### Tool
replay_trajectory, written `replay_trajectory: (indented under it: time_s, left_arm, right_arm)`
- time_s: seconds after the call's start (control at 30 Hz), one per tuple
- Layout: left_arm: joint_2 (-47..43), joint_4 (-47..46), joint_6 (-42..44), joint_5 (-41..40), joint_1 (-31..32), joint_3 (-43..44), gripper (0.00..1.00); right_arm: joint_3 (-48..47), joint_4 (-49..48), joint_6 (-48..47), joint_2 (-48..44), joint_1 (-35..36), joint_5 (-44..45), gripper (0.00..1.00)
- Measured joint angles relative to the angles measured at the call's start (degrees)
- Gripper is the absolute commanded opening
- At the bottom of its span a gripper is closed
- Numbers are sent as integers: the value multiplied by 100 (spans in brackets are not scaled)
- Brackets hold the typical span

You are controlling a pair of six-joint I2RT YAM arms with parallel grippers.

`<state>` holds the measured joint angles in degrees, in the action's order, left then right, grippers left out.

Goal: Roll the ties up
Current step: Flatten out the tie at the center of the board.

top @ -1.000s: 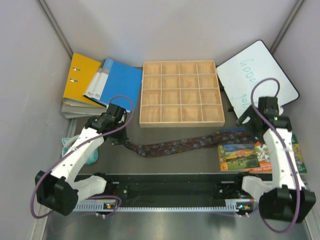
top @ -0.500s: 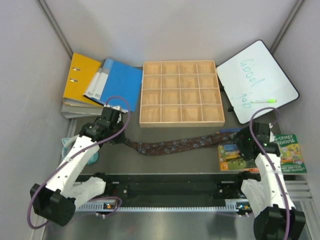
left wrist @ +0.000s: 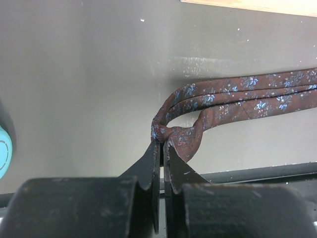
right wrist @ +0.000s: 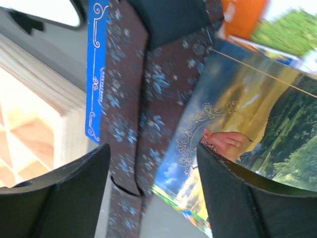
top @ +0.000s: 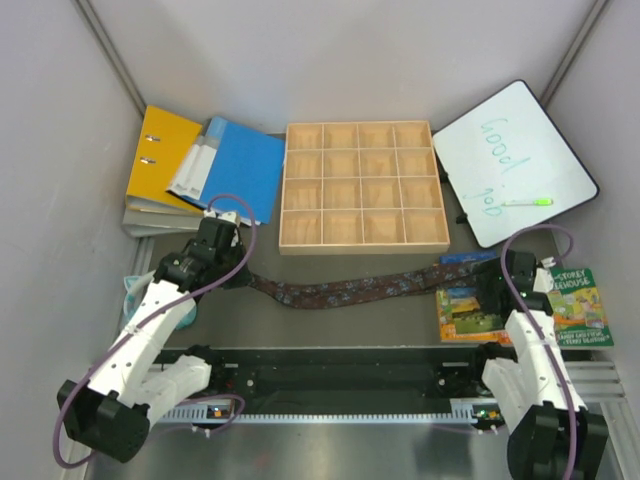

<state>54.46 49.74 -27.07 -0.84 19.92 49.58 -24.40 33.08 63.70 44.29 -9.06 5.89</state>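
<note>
I am holding left gripper (left wrist: 161,145) clamped on looped end of dark brown speckled fabric necktie (left wrist: 233,96); it is running rightward under my spread right gripper (right wrist: 153,148).

One tie (top: 360,289) is counted, across the middle of the frame. Two grippers are seen: the left gripper (left wrist: 161,148) and the right gripper (right wrist: 152,147). One wooden tray (top: 362,247) is counted at upper centre, divided into sixteen compartments (four rows of four). At upper left two binders are counted, a yellow binder (top: 160,150) and a blue binder (top: 240,165). At upper right one whiteboard (top: 540,140) and one green marker (top: 527,201) are seen. At lower right two books are counted, a landscape book (top: 468,308) and a green book (top: 592,318). One teal object (top: 130,292) is seen at the left edge.
</note>
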Motion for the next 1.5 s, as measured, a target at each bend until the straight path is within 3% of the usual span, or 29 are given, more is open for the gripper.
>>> replay_trajectory:
  time_s: [0.63, 0.73, 0.77, 1.1, 1.33, 1.5]
  left_arm:
    - [-11, -17, 0, 0, 0, -20, 4]
    - [-11, -20, 0, 0, 0, -20, 4]
    - [-11, -20, 0, 0, 0, -22, 4]
    - [-2, -24, 0, 0, 0, -22, 3]
    - [74, 4, -166, 188, 0, -22, 3]
    - [28, -118, -664, 774, 0, -208, 3]
  right_arm:
    - [461, -2181, -92, 859, -11, -153, 30]
    - [527, -2446, -205, 977, -11, -190, 14]
    - [562, -2546, -229, 1027, -13, -208, 0]
    - [415, -2835, -610, 1440, -24, -278, 0]
    - [361, -1808, -1058, 728, -859, -223, 0]
    - [188, -920, -1316, 369, -1499, -20, 0]
